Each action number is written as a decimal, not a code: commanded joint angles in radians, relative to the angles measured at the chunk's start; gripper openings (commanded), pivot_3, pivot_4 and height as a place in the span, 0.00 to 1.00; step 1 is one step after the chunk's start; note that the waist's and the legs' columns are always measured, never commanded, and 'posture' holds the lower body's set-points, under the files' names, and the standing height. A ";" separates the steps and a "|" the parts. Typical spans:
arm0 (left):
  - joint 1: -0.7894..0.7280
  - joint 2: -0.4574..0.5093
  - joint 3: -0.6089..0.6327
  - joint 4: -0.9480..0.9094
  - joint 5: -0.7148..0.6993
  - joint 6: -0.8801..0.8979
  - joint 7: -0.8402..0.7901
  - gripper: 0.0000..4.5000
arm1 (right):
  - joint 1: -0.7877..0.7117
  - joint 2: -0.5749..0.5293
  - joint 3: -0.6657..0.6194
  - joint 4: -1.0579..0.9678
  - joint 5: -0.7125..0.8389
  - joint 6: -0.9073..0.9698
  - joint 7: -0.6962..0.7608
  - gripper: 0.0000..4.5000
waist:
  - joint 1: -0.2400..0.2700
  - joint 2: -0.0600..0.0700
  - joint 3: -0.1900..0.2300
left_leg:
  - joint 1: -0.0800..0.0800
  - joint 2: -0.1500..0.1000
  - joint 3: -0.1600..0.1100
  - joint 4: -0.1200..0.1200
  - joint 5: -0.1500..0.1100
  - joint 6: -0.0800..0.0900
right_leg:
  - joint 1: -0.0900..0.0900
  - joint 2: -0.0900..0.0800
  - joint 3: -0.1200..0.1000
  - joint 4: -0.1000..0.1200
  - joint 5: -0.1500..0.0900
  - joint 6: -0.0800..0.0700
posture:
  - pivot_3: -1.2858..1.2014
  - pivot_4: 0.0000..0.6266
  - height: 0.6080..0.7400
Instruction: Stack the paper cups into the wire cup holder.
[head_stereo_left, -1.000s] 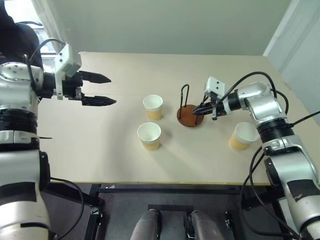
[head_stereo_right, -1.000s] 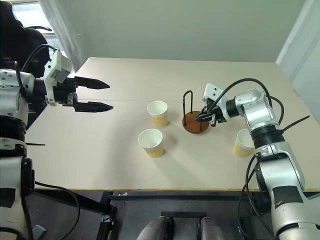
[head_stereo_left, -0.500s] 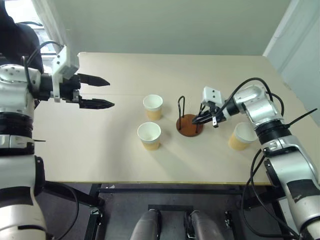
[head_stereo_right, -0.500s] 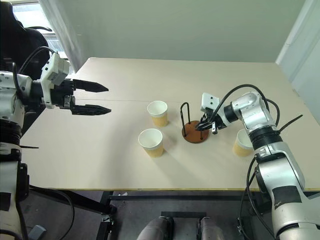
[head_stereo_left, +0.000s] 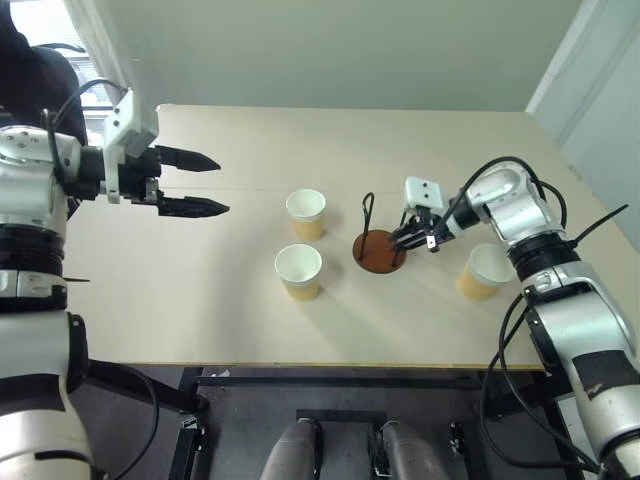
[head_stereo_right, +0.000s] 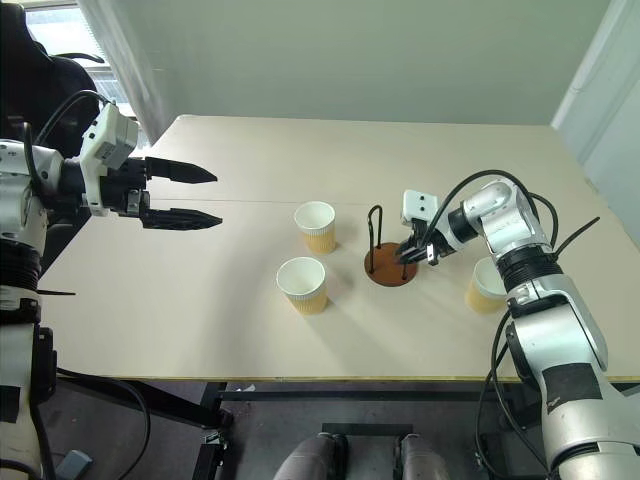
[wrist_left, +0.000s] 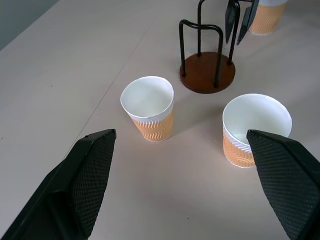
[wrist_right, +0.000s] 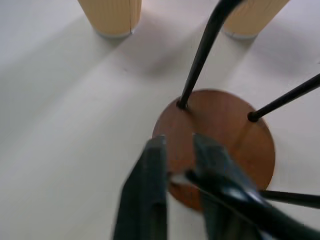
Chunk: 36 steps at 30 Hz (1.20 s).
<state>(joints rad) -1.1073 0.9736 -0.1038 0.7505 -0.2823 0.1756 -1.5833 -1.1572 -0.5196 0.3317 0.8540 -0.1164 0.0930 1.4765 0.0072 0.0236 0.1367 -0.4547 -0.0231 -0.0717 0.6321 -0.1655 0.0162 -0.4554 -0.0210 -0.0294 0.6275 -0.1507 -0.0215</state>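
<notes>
Three cups (head_stereo_left: 301, 271) are left loose on the worktop (head_stereo_left: 200, 300), none yet stacked. The holder (head_stereo_left: 377, 247) is met by the right hand (head_stereo_left: 405, 237), fingers slightly parted about a wire, seemingly for positioning. The left hand (head_stereo_left: 205, 183) is held wide apart, empty.

Table (head_stereo_left: 200, 300): pale beige top, a faint seam running across it.
Wall (head_stereo_left: 340, 50): plain grey-green (white panel at the right).
Window (head_stereo_right: 45, 25): bright daylight, sheer curtain (head_stereo_right: 120, 60) beside it.
Floor (head_stereo_left: 250, 420): dark.

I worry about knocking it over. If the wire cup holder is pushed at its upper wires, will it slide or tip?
The wire cup holder probably tips: its wires are thin and tall, over a small disc base. It looks light, so it may also slide on the smooth table.
</notes>
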 joint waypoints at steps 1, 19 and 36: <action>-0.011 0.023 0.015 -0.022 -0.013 0.004 -0.031 1.00 | -0.035 -0.007 -0.010 0.005 -0.005 -0.024 0.002 0.48 | 0.000 0.000 0.000 | 0.000 0.000 0.000 0.000 0.000 0.000 | 0.000 0.000 0.000 0.000 0.000 0.000 | 0.52 0.24 1.00; -0.020 0.011 0.016 -0.008 -0.008 -0.003 -0.031 1.00 | -0.059 -0.003 -0.026 0.060 -0.030 -0.096 -0.076 0.95 | 0.000 0.000 0.000 | 0.000 0.000 0.000 0.000 -0.002 -0.003 | 0.000 0.000 0.000 0.000 0.000 0.000 | 0.52 0.24 1.00; -0.031 -0.060 -0.053 -0.030 -0.041 -0.033 -0.031 1.00 | 0.043 -0.210 -0.070 -0.303 0.071 0.106 0.134 0.95 | 0.000 0.000 0.000 | 0.000 0.000 0.000 0.000 0.001 0.000 | 0.001 0.000 0.000 0.000 0.000 0.000 | 0.52 0.24 1.00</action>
<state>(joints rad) -1.1116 0.9090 -0.1517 0.7503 -0.2901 0.1491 -1.5836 -1.1048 -0.6986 0.3156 0.6229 -0.0812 0.1631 1.5965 0.0070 0.0236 0.1367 -0.4543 -0.0229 -0.0715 0.6321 -0.1643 0.0167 -0.4546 -0.0210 -0.0294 0.6277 -0.1505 -0.0218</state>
